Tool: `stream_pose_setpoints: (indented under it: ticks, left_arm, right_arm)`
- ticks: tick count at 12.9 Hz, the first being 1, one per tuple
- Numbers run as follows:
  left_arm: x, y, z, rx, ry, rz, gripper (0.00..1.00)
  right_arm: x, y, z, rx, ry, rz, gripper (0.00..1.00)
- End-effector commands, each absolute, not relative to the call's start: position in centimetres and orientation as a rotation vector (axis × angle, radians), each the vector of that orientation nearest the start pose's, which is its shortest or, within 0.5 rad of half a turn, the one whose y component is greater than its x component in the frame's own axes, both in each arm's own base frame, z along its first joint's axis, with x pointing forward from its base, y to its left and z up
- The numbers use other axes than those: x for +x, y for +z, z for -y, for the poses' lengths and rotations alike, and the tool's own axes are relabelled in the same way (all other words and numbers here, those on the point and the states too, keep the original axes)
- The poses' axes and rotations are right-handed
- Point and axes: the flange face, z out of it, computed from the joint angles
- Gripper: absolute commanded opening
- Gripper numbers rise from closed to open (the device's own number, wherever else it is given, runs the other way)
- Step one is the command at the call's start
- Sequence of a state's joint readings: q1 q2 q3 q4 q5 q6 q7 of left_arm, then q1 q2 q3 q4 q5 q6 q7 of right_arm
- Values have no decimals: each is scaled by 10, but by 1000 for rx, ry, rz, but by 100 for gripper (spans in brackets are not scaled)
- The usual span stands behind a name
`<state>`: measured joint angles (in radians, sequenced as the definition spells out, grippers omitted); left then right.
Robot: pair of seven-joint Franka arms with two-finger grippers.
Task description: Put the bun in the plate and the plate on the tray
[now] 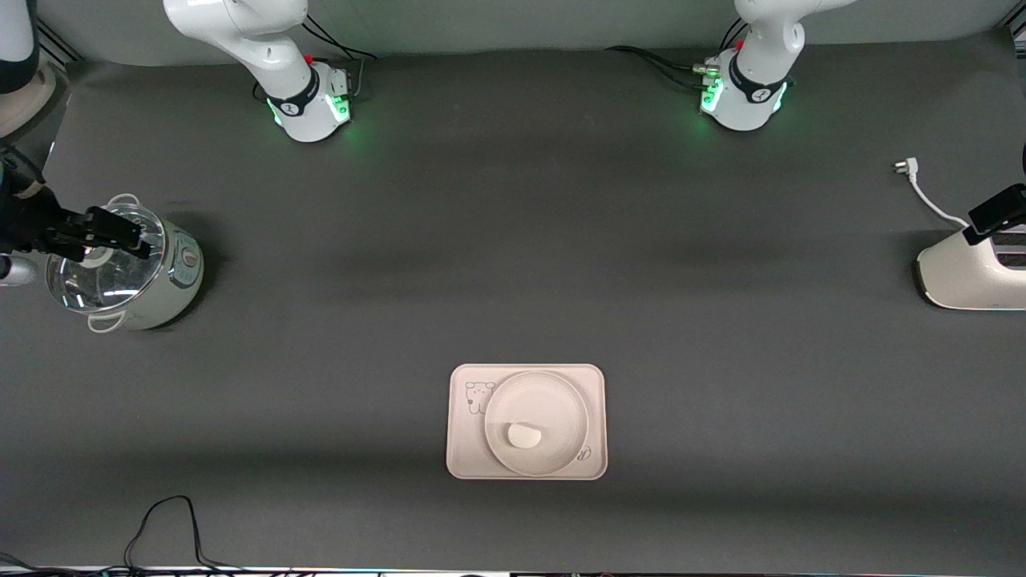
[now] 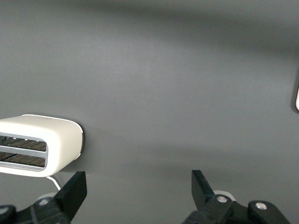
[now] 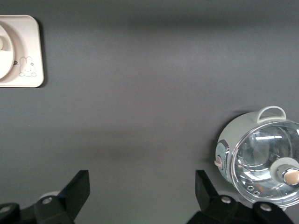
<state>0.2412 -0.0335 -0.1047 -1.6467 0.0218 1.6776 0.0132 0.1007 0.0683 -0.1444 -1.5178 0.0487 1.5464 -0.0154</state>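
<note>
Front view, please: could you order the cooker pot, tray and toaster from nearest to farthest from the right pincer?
1. Cooker pot: directly under the right pincer, at the right arm's end.
2. Tray: mid-table, near the front camera.
3. Toaster: at the left arm's end.

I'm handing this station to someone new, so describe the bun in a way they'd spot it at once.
Find the pale pinkish tray with a cartoon drawing, lying on the dark table nearer the front camera than both appliances. A round cream plate sits on it, and the bun lies in that plate. It is a small, smooth, off-white half-oval lump, the only loose item there.
</note>
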Motion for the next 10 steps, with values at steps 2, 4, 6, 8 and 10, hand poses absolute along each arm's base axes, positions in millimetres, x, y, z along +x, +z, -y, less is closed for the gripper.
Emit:
stream_pose_setpoints:
  ticks: [2, 4, 6, 8, 10]
  left_arm:
    - [547, 617, -80, -3107, -127, 141, 100]
    - [552, 611, -80, -3109, -120, 105, 100]
    - [552, 611, -77, -3110, -115, 90, 100]
    - [553, 610, -77, -3111, -113, 88, 100]
    - [555, 606, -74, -3108, -105, 51, 100]
  right_arm:
    - [570, 608, 14, -3134, 52, -17, 100]
    - [570, 609, 14, -3134, 52, -17, 100]
    - [569, 609, 14, -3136, 52, -17, 100]
    - [569, 610, 12, -3140, 52, -12, 100]
    - [569, 610, 12, -3142, 55, -12, 100]
